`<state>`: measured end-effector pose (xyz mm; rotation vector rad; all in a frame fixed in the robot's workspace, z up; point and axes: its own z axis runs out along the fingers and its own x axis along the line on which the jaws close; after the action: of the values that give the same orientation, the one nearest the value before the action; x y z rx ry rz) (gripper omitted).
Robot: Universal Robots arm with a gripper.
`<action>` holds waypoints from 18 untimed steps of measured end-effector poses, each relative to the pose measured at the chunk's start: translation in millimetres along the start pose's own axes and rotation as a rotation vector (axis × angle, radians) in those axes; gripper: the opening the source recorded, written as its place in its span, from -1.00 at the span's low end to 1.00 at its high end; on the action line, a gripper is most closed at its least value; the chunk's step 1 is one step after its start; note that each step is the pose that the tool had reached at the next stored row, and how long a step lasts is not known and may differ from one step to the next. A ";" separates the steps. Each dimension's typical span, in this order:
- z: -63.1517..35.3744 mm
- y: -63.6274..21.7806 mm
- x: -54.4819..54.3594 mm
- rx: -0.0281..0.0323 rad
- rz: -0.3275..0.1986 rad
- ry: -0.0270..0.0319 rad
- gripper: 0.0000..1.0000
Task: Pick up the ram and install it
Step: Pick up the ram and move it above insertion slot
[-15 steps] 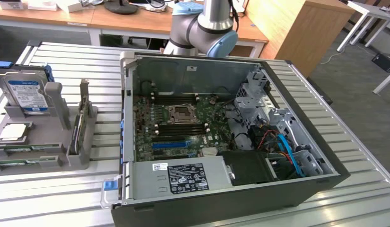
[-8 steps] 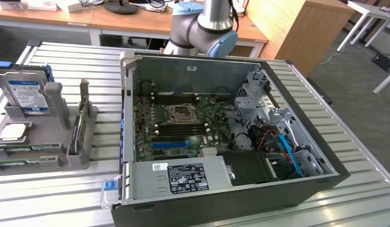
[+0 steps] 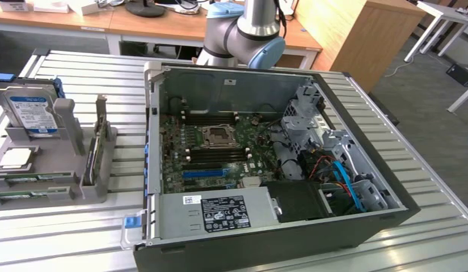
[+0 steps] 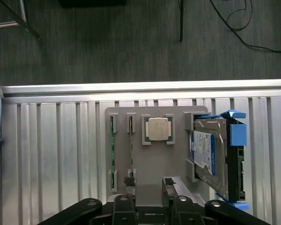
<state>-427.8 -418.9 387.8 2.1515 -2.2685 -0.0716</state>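
Two thin green ram sticks lie in narrow slots of a grey holder [image 4: 154, 164], one [image 4: 113, 150] beside the other [image 4: 131, 147]. In the exterior view they show as green strips [image 3: 25, 195] at the holder's near end. My gripper [image 4: 148, 183] hangs above the holder, open, with nothing between its dark fingers [image 4: 168, 183]. One fingertip is over the end of the second stick. The open computer case [image 3: 264, 238] holds the motherboard [image 3: 211, 164], with long black slots [image 3: 215, 152] beside the processor socket [image 3: 216, 136].
The holder also carries a processor chip [image 4: 158, 129], a hard drive in a blue frame [image 4: 210, 157] and an upright card with a metal bracket [image 3: 97, 147]. The arm's base [image 3: 245, 39] stands behind the case. The ribbed metal table [image 3: 82, 226] ends near the holder.
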 end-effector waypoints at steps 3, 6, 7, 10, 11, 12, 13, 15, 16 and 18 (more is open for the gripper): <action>3.9 -0.2 0.1 -0.0001 0.000 0.0001 -0.29; 8.2 -0.3 0.2 -0.0001 0.000 0.0001 -0.29; 9.6 -0.4 0.2 -0.0001 0.000 0.0001 -0.29; 14.0 -0.6 0.3 -0.0001 0.000 0.0001 -0.29; 15.3 -0.7 0.3 -0.0001 0.000 0.0001 -0.29; 16.7 -0.8 0.4 0.0000 0.000 0.0001 -0.29; 18.2 -0.8 0.4 -0.0001 0.000 0.0001 -0.29; 21.1 -0.9 0.5 -0.0001 0.000 0.0000 -0.29; 22.5 -1.0 0.5 -0.0001 0.000 0.0001 -0.29; 25.3 -1.1 0.5 -0.0001 0.000 0.0001 -0.29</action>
<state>-427.8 -418.9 362.5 2.1513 -2.2684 -0.0716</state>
